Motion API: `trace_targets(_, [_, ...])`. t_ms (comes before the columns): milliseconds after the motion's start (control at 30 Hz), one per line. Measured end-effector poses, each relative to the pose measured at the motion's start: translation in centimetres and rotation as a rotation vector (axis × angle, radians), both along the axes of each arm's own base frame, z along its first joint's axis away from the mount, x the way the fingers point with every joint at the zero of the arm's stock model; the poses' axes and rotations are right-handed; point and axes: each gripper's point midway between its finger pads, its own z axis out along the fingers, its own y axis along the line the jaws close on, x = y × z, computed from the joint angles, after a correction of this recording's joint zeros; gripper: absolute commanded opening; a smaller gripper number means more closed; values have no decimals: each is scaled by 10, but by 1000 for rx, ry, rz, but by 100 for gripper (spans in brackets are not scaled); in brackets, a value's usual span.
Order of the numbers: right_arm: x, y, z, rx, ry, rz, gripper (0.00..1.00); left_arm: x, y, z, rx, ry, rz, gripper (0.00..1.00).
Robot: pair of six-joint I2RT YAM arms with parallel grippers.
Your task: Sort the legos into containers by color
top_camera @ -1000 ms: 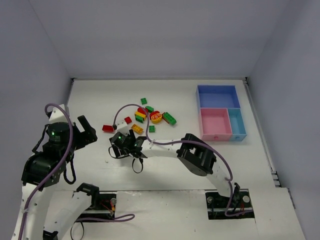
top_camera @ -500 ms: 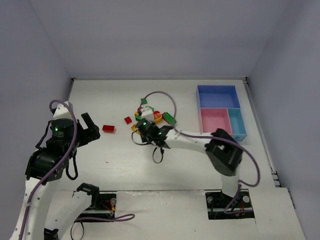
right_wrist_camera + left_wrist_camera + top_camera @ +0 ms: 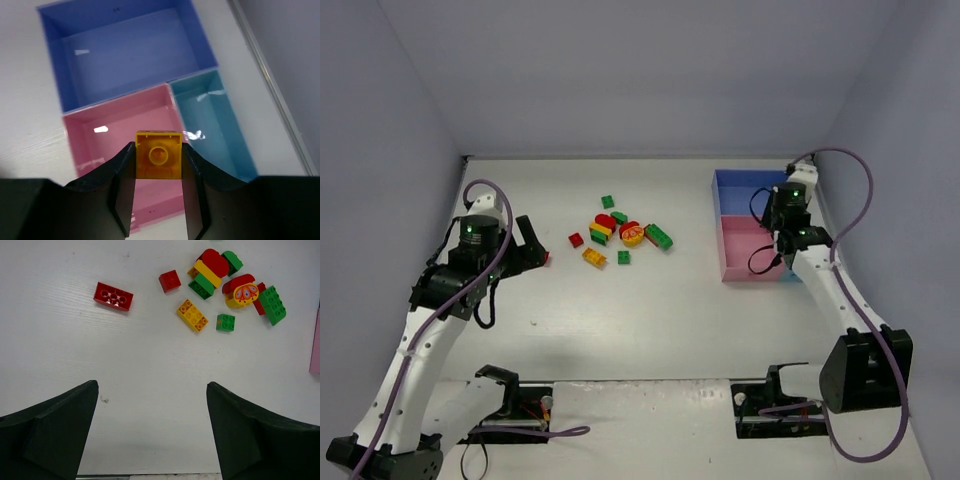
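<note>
**Held brick hangs over pink, hard by the light-blue wall**

My right pincer (image 3: 159,161) is pinching an orange-yellow brick (image 3: 159,150) by two opposite side faces, its hollow underside turned toward the wrist camera. From that view the brick sits over the near right part of the pink compartment (image 3: 100,150). The wall that pink shares with the light-blue compartment (image 3: 212,125) is just to the brick's right. The blue compartment (image 3: 125,55) lies beyond both, farther from the arm's base. What I can see of all three holds no brick, so I judge any of them could take this colour. A straight release looks set to land in pink, while a small shift right would put it in light-blue. The shared wall is the thing to clear.

My left pincer (image 3: 151,390) is spread wide and holds nothing, above the bare bench (image 3: 150,355). The loose legos (image 3: 220,280) lie ahead of it and to the right, with a lone red brick (image 3: 113,296) ahead-left. This arm is the nearer one to them.
</note>
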Motion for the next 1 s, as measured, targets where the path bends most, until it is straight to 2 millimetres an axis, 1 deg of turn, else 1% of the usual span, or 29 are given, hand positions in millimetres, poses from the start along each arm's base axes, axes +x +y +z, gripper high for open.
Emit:
trace_targets(33, [-3, -17, -3, -1, 15, -42, 0, 1, -2, -1, -5, 2, -8, 83])
trace_targets(67, [-4, -29, -6, 2, 25, -73, 1, 1, -4, 0, -8, 0, -16, 83])
trace_targets(167, [-6, -57, -15, 25, 48, -150, 2, 3, -7, 2, -12, -13, -38, 83])
trace_targets(300, [1, -79, -43, 52, 125, -209, 6, 4, -8, 4, -12, -25, -49, 83])
trace_targets(433, [7, -92, -75, 72, 204, -260, 9, 2, -7, 2, -13, -33, -51, 83])
trace_targets(467, [7, -95, -80, 78, 218, -271, 11, 1, -7, 1, -12, -33, -53, 83])
trace_targets(533, [6, -98, -90, 92, 240, -288, 23, -1, -7, -1, -9, -30, -59, 83])
trace_targets(567, [6, -98, -93, 99, 246, -292, 28, -1, -7, 0, -7, -30, -62, 83])
trace_targets(600, [5, -99, -95, 108, 248, -301, 35, -2, -7, 0, -5, -32, -65, 83])
trace_targets(633, [5, -99, -96, 114, 248, -305, 45, -2, -7, 0, -2, -33, -67, 83])
trace_targets(667, [5, -99, -96, 116, 248, -308, 49, -2, -7, 0, 0, -33, -69, 83])
trace_targets(767, [6, -100, -96, 133, 240, -322, 58, -2, -6, 0, 6, -33, -73, 83])
trace_targets(833, [6, -98, -96, 142, 238, -321, 59, -2, -6, 0, 10, -34, -76, 83])
trace_targets(900, [8, -96, -96, 153, 236, -312, 63, -2, -6, -1, 14, -33, -79, 83])
trace_targets(1000, [11, -89, -91, 162, 227, -288, 65, -1, -6, -2, 17, -26, -80, 83])
